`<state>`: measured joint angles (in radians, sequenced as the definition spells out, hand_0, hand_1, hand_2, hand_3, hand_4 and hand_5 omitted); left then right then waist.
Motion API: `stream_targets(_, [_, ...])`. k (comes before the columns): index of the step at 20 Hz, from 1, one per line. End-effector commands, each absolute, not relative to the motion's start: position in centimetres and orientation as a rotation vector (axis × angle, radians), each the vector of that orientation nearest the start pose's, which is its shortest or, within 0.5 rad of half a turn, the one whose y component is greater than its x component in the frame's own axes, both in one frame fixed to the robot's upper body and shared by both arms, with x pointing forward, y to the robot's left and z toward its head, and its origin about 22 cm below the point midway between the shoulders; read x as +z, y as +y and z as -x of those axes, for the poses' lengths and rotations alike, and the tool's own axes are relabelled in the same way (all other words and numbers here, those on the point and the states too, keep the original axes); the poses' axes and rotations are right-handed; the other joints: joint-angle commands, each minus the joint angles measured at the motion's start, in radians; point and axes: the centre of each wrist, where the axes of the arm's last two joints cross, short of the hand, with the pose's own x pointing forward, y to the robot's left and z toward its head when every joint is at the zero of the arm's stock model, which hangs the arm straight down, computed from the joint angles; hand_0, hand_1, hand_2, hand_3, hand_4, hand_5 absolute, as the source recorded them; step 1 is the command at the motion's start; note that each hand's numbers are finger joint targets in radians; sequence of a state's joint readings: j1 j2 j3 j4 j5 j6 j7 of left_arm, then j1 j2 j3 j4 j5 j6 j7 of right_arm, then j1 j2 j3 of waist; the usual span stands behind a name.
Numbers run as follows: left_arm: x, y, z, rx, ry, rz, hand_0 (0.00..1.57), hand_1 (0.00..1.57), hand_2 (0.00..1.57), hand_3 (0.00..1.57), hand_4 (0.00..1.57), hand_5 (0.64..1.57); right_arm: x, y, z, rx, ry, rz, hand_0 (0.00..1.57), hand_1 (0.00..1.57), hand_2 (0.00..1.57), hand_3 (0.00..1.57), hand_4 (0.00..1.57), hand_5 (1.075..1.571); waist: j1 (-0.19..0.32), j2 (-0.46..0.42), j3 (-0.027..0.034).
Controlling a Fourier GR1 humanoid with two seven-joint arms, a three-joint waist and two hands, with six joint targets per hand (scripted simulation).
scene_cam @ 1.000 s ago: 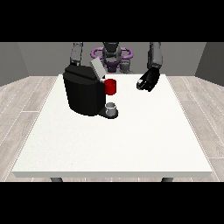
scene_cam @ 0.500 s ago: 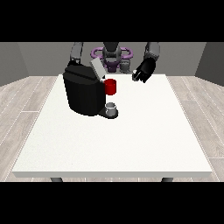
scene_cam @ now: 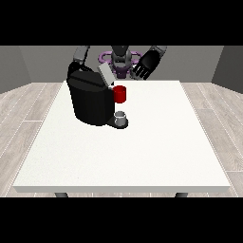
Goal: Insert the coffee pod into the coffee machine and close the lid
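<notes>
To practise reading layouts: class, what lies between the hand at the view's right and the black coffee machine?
In the front view, the raised grey lid stands between hand and coffee machine, beside a red thing at the machine.

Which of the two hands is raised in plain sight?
The hand at the view's right, raised beside the coffee machine's open lid; the other is hidden behind the machine.

hand at view's left hidden behind machine [scene_cam: 90,99]
</notes>
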<state>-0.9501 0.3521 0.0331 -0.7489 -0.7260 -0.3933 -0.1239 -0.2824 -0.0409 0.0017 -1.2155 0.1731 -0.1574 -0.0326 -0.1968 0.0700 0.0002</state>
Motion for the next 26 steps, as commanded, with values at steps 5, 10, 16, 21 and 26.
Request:
stream_targets(5, [21.5,24.0,-45.7,-1.099,-1.433,-0.520,1.26,1.26,1.29,1.27,0.49,1.571,1.7,-19.9,-32.0,0.183,-1.568,0.223,0.00,0.00,0.00,0.00,0.00,1.571,-0.068,0.028,-0.0003])
stream_targets(10, [23.8,23.0,-45.8,-1.114,-1.492,-0.604,1.23,1.23,1.28,1.25,0.48,1.571,2.6,-19.4,-32.6,0.163,-1.659,0.218,0.00,0.00,0.00,0.00,0.26,1.571,-0.090,0.114,-0.0001])
stream_targets(16, [25.5,24.6,-45.9,-1.119,-1.524,-0.596,1.29,1.29,1.32,1.26,0.48,1.571,4.9,-21.5,-33.8,0.134,-1.669,0.239,0.00,0.00,0.00,0.00,0.00,1.571,-0.093,0.156,-0.0001])
stream_targets(21, [28.2,23.9,-45.9,-1.116,-1.573,-0.625,1.19,1.19,1.27,1.23,0.47,1.571,6.1,-20.1,-34.9,0.122,-1.738,0.232,0.00,0.00,0.00,0.00,0.00,1.571,-0.088,0.233,0.0001])
stream_targets(26, [26.4,24.0,-46.2,-1.098,-1.535,-0.617,1.25,1.25,1.29,1.24,0.45,1.571,5.4,-21.2,-34.4,0.138,-1.703,0.229,0.00,0.00,0.00,0.00,0.19,1.571,-0.109,0.222,0.0001])
